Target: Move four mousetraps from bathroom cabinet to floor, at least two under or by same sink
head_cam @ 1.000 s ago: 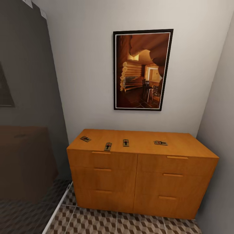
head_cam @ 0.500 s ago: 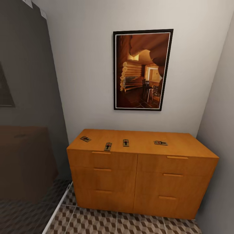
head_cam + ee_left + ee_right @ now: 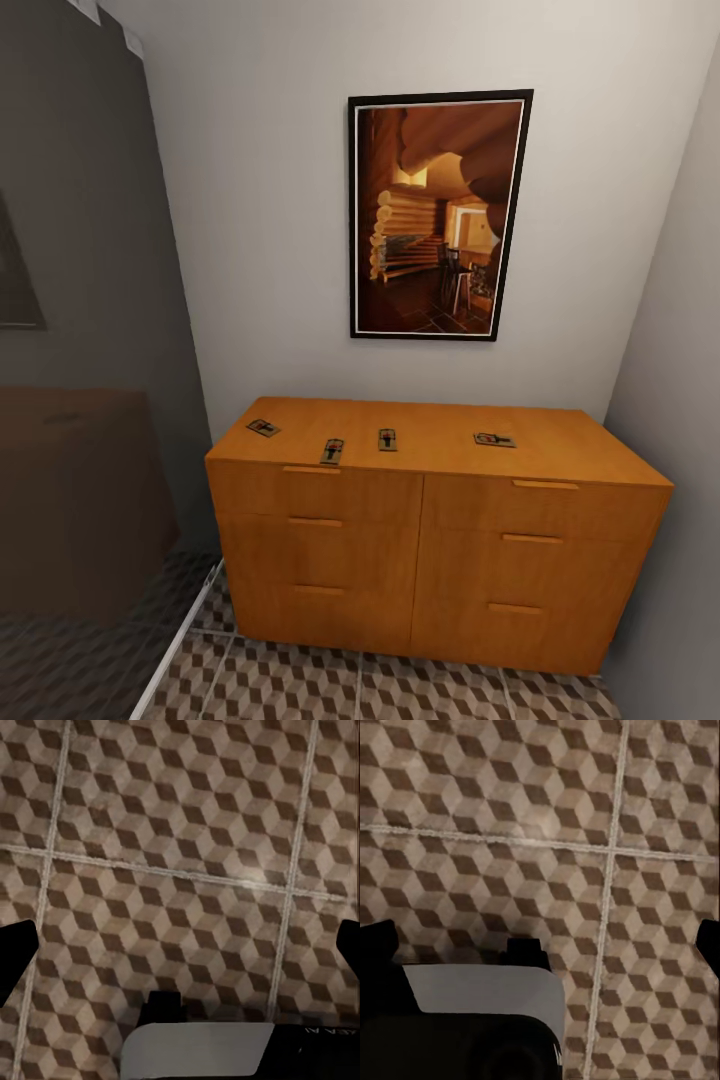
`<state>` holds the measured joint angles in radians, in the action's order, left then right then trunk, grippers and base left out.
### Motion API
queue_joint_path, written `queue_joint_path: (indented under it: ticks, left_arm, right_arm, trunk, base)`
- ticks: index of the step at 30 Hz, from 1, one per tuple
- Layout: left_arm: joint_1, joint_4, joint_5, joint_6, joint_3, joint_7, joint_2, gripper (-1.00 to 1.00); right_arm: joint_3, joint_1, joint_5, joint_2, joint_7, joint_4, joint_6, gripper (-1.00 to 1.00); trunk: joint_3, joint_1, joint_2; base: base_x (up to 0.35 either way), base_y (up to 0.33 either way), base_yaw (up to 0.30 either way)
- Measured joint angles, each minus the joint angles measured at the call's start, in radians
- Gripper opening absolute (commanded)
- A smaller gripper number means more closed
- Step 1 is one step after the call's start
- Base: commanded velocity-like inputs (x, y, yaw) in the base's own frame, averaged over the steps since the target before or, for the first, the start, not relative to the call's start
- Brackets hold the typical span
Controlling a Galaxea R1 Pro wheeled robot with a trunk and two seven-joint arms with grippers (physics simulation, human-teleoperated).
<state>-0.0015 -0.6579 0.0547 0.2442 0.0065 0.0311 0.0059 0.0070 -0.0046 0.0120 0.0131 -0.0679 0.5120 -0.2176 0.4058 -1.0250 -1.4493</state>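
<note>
The orange-brown cabinet (image 3: 430, 540) stands against the back wall in the head view, all its drawers shut. Several mousetraps lie flat on its top near the front edge: one at the left corner (image 3: 263, 428), two near the middle (image 3: 332, 451) (image 3: 387, 439) and one further right (image 3: 494, 439). The cube-patterned bathroom floor (image 3: 300, 685) runs in front of it. My left gripper (image 3: 180, 952) and right gripper (image 3: 542, 945) both hang open over bare floor tiles, with nothing between their dark fingers. The sink is out of view.
A framed picture (image 3: 437, 215) hangs above the cabinet. A dark glass partition (image 3: 90, 330) with a white floor strip (image 3: 185, 640) closes off the left. A grey wall (image 3: 680, 400) stands close to the cabinet's right end. The wrist views show part of my base (image 3: 195, 1050).
</note>
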Motion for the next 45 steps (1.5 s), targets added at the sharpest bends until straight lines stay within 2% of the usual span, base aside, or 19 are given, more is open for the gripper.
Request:
queue_joint_path:
  ticks: [3, 5, 6, 9, 10, 12, 16, 18, 23, 26, 27, 28, 32, 36, 37, 38, 40, 43, 45]
  left_arm:
    - [0.000, -0.088, -0.001, 0.045, 0.000, 0.000, 0.000, 1.00]
    - [0.000, -0.189, -0.002, 0.091, 0.000, 0.001, 0.000, 1.00]
    - [0.000, -0.246, -0.002, 0.113, 0.000, 0.001, -0.001, 1.00]
    - [0.000, -0.373, -0.003, 0.162, -0.001, 0.001, -0.002, 1.00]
    - [0.000, -0.467, -0.005, 0.207, -0.001, 0.001, -0.003, 1.00]
    - [0.000, -0.575, -0.006, 0.264, -0.003, 0.000, -0.004, 1.00]
    - [0.000, -0.740, -0.008, 0.364, -0.008, 0.000, -0.011, 1.00]
    - [-0.006, -0.831, -0.009, 0.429, -0.010, 0.001, -0.030, 1.00]
    - [-0.043, -0.861, -0.010, 0.452, -0.011, 0.001, -0.041, 1.00]
    - [-0.100, -0.867, -0.010, 0.457, -0.012, 0.001, -0.046, 1.00]
    - [-0.172, -0.870, -0.010, 0.460, -0.014, 0.001, -0.053, 1.00]
    - [-0.204, -0.870, -0.010, 0.460, -0.014, 0.001, -0.056, 1.00]
    - [-0.303, -0.870, -0.015, 0.464, -0.025, 0.001, -0.069, 1.00]
    - [-0.399, -0.870, -0.021, 0.471, -0.067, 0.001, -0.076, 1.00]
    - [-0.436, -0.870, -0.025, 0.472, -0.088, 0.002, -0.078, 1.00]
    - [-0.478, -0.870, -0.035, 0.473, -0.108, 0.002, -0.080, 1.00]
    - [-0.521, -0.870, -0.050, 0.474, -0.125, 0.002, -0.086, 1.00]
    - [-0.606, -0.869, -0.105, 0.486, -0.149, 0.003, -0.123, 1.00]
    - [-0.633, -0.868, -0.134, 0.502, -0.153, 0.005, -0.141, 1.00]
  right_arm:
    - [0.000, 0.000, 0.001, 0.001, -0.005, 0.127, -0.064, 1.00]
    - [0.000, -0.001, 0.002, 0.002, -0.007, 0.245, -0.128, 1.00]
    - [0.000, -0.001, 0.004, 0.002, -0.008, 0.331, -0.187, 1.00]
    - [0.000, -0.001, 0.006, 0.002, -0.008, 0.428, -0.256, 1.00]
    - [-0.001, -0.001, 0.019, 0.002, -0.009, 0.524, -0.320, 1.00]
    - [-0.001, -0.001, 0.042, 0.001, -0.010, 0.635, -0.383, 1.00]
    - [-0.002, -0.001, 0.082, 0.000, -0.012, 0.797, -0.485, 1.00]
    - [-0.003, -0.004, 0.105, -0.002, -0.010, 0.918, -0.579, 1.00]
    - [-0.002, -0.064, 0.112, -0.004, -0.011, 0.968, -0.637, 1.00]
    - [-0.003, -0.130, 0.114, -0.003, -0.011, 0.976, -0.688, 1.00]
    - [-0.004, -0.208, 0.115, -0.004, -0.012, 0.979, -0.739, 1.00]
    - [-0.004, -0.237, 0.115, -0.004, -0.012, 0.979, -0.749, 1.00]
    - [-0.004, -0.317, 0.115, -0.007, -0.012, 0.980, -0.790, 1.00]
    - [-0.005, -0.394, 0.117, -0.009, -0.012, 0.980, -0.825, 1.00]
    - [-0.005, -0.423, 0.118, -0.010, -0.012, 0.980, -0.825, 1.00]
    - [-0.004, -0.456, 0.118, -0.011, -0.012, 0.980, -0.825, 1.00]
    - [-0.004, -0.491, 0.117, -0.012, -0.012, 0.980, -0.825, 1.00]
    - [-0.003, -0.577, 0.115, -0.015, -0.011, 0.980, -0.825, 1.00]
    - [-0.003, -0.616, 0.112, -0.019, -0.011, 0.979, -0.825, 1.00]
  trunk:
    - [0.000, 0.000, 0.000]
    - [0.000, 0.000, 0.000]
    - [0.000, 0.000, 0.000]
    - [0.000, 0.000, 0.000]
    - [0.000, 0.000, 0.000]
    - [0.000, 0.000, 0.000]
    - [0.000, 0.000, 0.000]
    - [0.000, 0.000, 0.000]
    - [0.000, 0.000, 0.000]
    - [0.000, 0.000, 0.000]
    - [0.000, 0.000, 0.000]
    - [0.000, 0.000, 0.000]
    - [0.000, 0.000, 0.000]
    - [0.000, 0.000, 0.000]
    - [0.000, 0.000, 0.000]
    - [0.000, 0.000, 0.000]
    - [0.000, 0.000, 0.000]
    - [0.000, 0.000, 0.000]
    - [0.000, 0.000, 0.000]
  base:
    - [0.000, 0.000, 0.000]
    - [0.000, 0.000, 0.000]
    - [0.000, 0.000, 0.000]
    - [0.000, 0.000, 0.000]
    - [0.000, 0.000, 0.000]
    - [0.000, 0.000, 0.000]
    - [0.000, 0.000, 0.000]
    - [0.000, 0.000, 0.000]
    - [0.000, 0.000, 0.000]
    - [0.000, 0.000, 0.000]
    - [0.000, 0.000, 0.000]
    - [0.000, 0.000, 0.000]
    - [0.000, 0.000, 0.000]
    - [0.000, 0.000, 0.000]
    - [0.000, 0.000, 0.000]
    - [0.000, 0.000, 0.000]
    - [0.000, 0.000, 0.000]
    - [0.000, 0.000, 0.000]
    - [0.000, 0.000, 0.000]
